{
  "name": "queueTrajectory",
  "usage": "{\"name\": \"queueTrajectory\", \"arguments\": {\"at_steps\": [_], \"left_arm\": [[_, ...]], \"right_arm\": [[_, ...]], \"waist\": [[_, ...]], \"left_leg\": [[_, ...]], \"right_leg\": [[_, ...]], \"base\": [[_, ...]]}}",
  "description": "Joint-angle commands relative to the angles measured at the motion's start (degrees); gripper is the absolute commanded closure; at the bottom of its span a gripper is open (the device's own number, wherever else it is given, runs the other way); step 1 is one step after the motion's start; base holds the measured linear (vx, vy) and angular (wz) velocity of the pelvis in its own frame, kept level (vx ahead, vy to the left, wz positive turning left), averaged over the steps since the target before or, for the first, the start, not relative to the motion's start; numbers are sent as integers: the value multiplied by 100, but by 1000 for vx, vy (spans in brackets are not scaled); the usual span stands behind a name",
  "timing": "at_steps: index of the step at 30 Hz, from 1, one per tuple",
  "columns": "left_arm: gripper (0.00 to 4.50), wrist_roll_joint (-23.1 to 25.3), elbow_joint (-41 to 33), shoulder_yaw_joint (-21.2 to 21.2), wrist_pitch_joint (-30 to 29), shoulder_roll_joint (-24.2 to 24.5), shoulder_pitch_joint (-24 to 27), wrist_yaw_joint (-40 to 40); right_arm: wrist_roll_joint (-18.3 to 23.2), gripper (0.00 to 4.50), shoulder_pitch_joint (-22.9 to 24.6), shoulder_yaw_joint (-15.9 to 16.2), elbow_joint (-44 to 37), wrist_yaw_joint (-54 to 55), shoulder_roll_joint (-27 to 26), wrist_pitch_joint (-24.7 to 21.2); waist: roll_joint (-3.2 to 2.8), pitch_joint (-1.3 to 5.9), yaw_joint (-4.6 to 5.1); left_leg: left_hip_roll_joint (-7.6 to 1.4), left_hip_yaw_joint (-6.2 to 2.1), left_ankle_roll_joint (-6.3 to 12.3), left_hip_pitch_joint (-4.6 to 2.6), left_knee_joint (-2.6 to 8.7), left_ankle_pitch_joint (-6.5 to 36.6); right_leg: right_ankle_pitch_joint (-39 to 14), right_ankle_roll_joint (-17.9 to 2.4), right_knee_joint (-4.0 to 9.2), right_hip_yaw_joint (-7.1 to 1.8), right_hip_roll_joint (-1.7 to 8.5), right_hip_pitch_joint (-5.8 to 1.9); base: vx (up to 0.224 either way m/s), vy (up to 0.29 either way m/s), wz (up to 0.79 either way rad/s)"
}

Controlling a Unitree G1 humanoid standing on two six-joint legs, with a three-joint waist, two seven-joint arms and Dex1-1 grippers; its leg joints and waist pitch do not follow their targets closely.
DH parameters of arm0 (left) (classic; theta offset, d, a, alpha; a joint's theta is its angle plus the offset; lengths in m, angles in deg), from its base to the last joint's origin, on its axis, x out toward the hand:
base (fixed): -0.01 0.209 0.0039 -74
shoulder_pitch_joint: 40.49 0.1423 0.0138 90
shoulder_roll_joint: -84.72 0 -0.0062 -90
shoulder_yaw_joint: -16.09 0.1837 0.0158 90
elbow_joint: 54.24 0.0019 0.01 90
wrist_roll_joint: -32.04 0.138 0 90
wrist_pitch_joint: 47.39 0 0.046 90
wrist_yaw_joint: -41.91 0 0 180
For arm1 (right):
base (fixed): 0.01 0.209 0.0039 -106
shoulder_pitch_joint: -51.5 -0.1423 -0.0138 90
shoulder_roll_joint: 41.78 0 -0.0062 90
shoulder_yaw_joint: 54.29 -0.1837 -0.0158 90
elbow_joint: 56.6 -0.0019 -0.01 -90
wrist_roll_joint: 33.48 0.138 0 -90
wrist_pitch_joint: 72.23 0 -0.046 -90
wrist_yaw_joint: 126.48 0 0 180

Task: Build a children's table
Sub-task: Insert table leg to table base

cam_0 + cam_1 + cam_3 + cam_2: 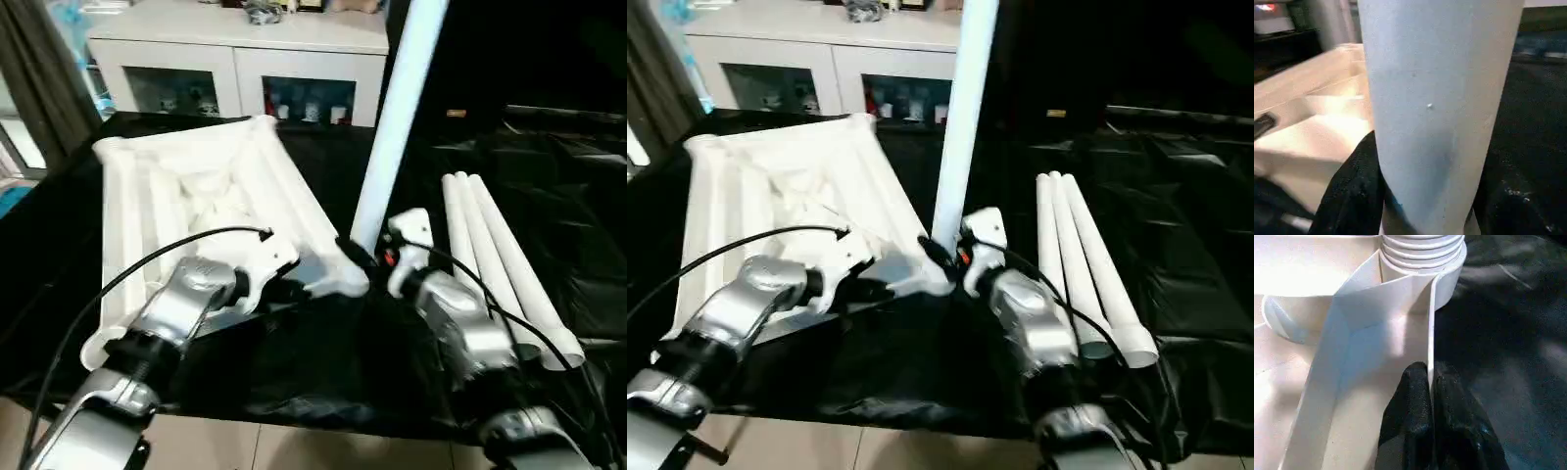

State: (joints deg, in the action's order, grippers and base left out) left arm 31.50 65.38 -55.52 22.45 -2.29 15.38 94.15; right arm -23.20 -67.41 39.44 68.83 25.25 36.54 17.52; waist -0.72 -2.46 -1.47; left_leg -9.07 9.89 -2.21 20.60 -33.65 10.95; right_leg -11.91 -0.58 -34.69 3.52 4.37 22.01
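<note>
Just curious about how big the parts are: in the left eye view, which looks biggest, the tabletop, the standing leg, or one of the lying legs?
1. tabletop
2. standing leg, its top cut off by the picture
3. one lying leg, though nearness leaves legs unsure.

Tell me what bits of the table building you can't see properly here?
- Upright leg: its top is cut off by the left eye view's upper edge.
- Its foot in the corner socket: hidden behind the right gripper in the eye views.
- Tabletop: near edge covered by the left gripper.
- Three spare legs: near ends crossed by the right arm's cable.
</note>
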Motion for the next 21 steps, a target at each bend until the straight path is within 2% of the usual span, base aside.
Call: {"name": "queueTrajectory", "arguments": {"at_steps": [1, 2, 3, 4, 5, 6, 7, 8, 9, 10, 12, 13, 14, 16, 18, 21], "left_arm": [[450, -14, -243, -386, -215, -179, -461, -558], [450, 35, -271, -419, -427, -249, -488, -807], [450, 40, -279, -423, -452, -257, -489, -834], [450, 57, -322, -437, -536, -283, -485, -901], [450, 97, -371, -480, -675, -364, -494, -1111], [450, 107, -387, -489, -713, -385, -495, -1164], [450, 132, -426, -531, -821, -481, -507, -1387], [450, 122, -439, -539, -853, -506, -510, -1414], [450, 109, -473, -551, -891, -540, -505, -1464], [450, 109, -473, -551, -891, -540, -505, -1464], [450, 120, -502, -532, -881, -547, -495, -1465], [450, 137, -530, -521, -893, -552, -478, -1491], [450, 136, -545, -516, -909, -550, -467, -1499], [450, 133, -569, -515, -936, -547, -455, -1503], [450, 139, -587, -514, -929, -528, -446, -1494], [450, 141, -618, -502, -925, -492, -432, -1481]], "right_arm": [[-328, 260, -32, -27, 1266, 1036, -248, -374], [-315, 260, -272, -159, 1522, 1445, -380, -353], [-311, 260, -297, -176, 1549, 1488, -394, -352], [-301, 260, -367, -224, 1639, 1596, -431, -329], [-280, 260, -542, -323, 1833, 1874, -529, -282], [-274, 260, -585, -350, 1882, 1940, -554, -266], [-220, 260, -742, -480, 2045, 2239, -676, -238], [-207, 260, -776, -502, 2084, 2284, -711, -227], [-216, 260, -818, -504, 2146, 2326, -757, -197], [-216, 260, -818, -504, 2146, 2326, -757, -197], [-236, 260, -861, -496, 2232, 2313, -804, -137], [-282, 260, -919, -493, 2346, 2339, -839, -72], [-303, 260, -961, -499, 2419, 2353, -864, -29], [-294, 260, -1001, -531, 2484, 2358, -892, 20], [-331, 260, -1035, -512, 2513, 2330, -889, 89], [-325, 260, -1096, -517, 2556, 2093, -916, 252]], "waist": [[-64, 213, 8], [-79, 220, 49], [-80, 234, 57], [-39, 264, 53], [-53, 275, 46], [-19, 281, 55], [-45, 291, 52], [-45, 296, 51], [-39, 322, 45], [6, 341, 21], [-15, 341, 7], [19, 332, 6], [22, 328, 1], [4, 291, 3], [0, 281, 14], [-11, 292, 18]], "left_leg": [[-408, -269, -305, -18, 560, 2512], [-390, -272, -374, -10, 558, 2466], [-387, -268, -376, -13, 555, 2435], [-383, -237, -295, 1, 534, 2231], [-383, -220, -245, 5, 521, 2077], [-390, -196, -139, 32, 506, 1805], [-386, -178, -76, 40, 495, 1624], [-385, -173, -46, 43, 485, 1539], [-377, -155, 24, 46, 461, 1282], [-376, -145, 145, 61, 438, 952], [-380, -127, 302, 61, 420, 713], [-382, -120, 351, 67, 417, 729], [-383, -115, 354, 57, 419, 770], [-396, -115, 231, 34, 447, 1150], [-408, -125, 104, 23, 474, 1352], [-406, -123, 46, 16, 473, 1379]], "right_leg": [[-2678, -873, 578, -302, 501, -95], [-2497, -974, 539, -293, 489, -106], [-2411, -1002, 529, -292, 488, -118], [-2080, -1052, 533, -298, 482, -133], [-1823, -1110, 512, -309, 478, -135], [-1421, -1251, 467, -312, 482, -151], [-1200, -1318, 453, -306, 483, -171], [-1073, -1346, 452, -301, 477, -178], [-678, -1413, 413, -289, 460, -201], [-253, -1480, 362, -280, 464, -237], [140, -1561, 337, -264, 460, -241], [98, -1595, 339, -261, 470, -247], [-3, -1595, 352, -259, 472, -242], [-688, -1521, 418, -268, 474, -217], [-983, -1427, 435, -268, 460, -203], [-824, -1410, 418, -279, 452, -199]], "base": [[0, 0, 0], [0, 0, 0], [0, 0, 0], [0, 0, 0], [0, 0, 0], [0, 0, 0], [0, 0, 0], [0, 0, 0], [67, -12, -1], [0, 0, 0], [0, 0, 0], [0, 0, 0], [0, 0, 0], [0, 0, 0], [0, 0, 0], [0, 0, 0]]}}
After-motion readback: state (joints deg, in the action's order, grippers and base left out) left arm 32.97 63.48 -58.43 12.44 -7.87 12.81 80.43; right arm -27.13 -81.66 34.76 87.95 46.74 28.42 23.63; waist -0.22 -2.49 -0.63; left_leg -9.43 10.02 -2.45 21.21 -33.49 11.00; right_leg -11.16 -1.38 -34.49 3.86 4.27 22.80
